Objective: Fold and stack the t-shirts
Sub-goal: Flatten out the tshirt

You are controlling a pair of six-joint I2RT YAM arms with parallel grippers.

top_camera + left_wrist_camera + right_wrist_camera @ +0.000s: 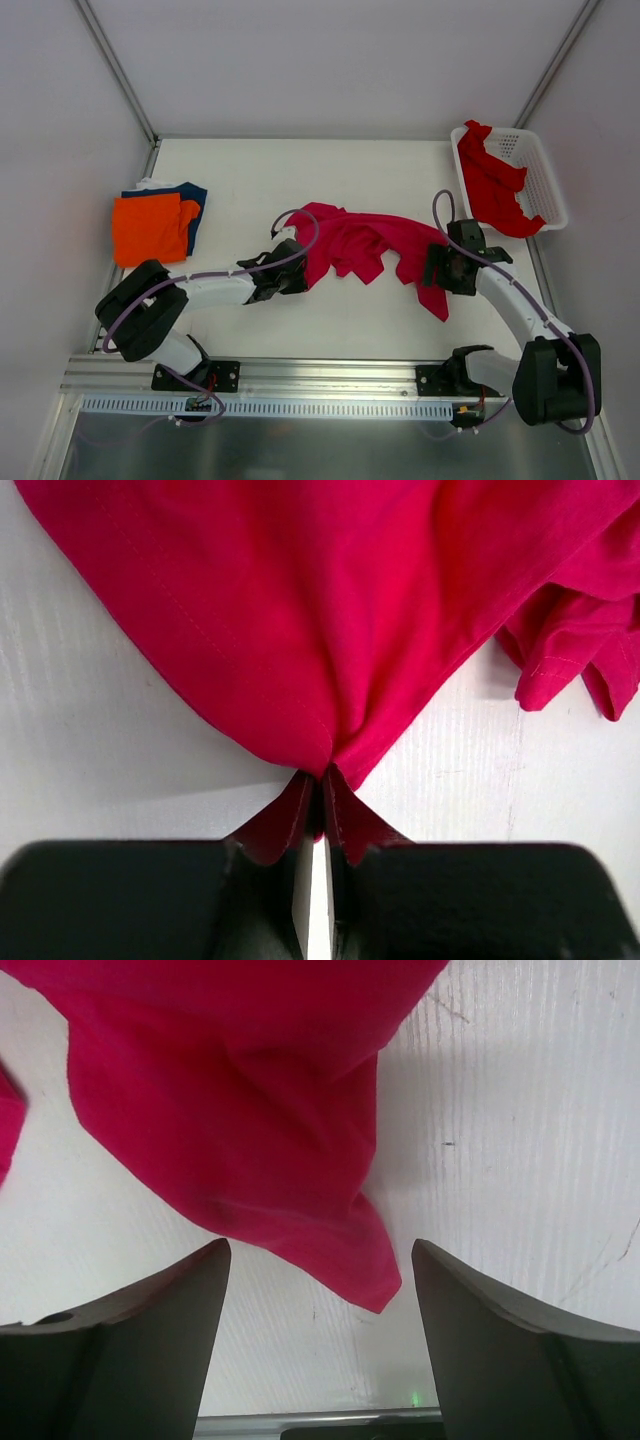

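L gripper (pixel 318 815) pinched tight on magenta t-shirt (pixel 355 240) edge, at its 9 o'clock side. R gripper (pixel 318 1252) jaws wide apart, shirt corner lying btwn them, unclamped. Shirt crumpled mid-table. Red t-shirt (pixel 492 185) in basket (pixel 520 145) at 2 o'clock; orange t-shirt (pixel 145 228) on navy t-shirt (pixel 195 198), folded, at 9.

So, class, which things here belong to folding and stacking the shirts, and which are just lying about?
Job: magenta shirt, red shirt, orange shirt, navy shirt, left pincer, right pincer.
Lying about: white basket, table.
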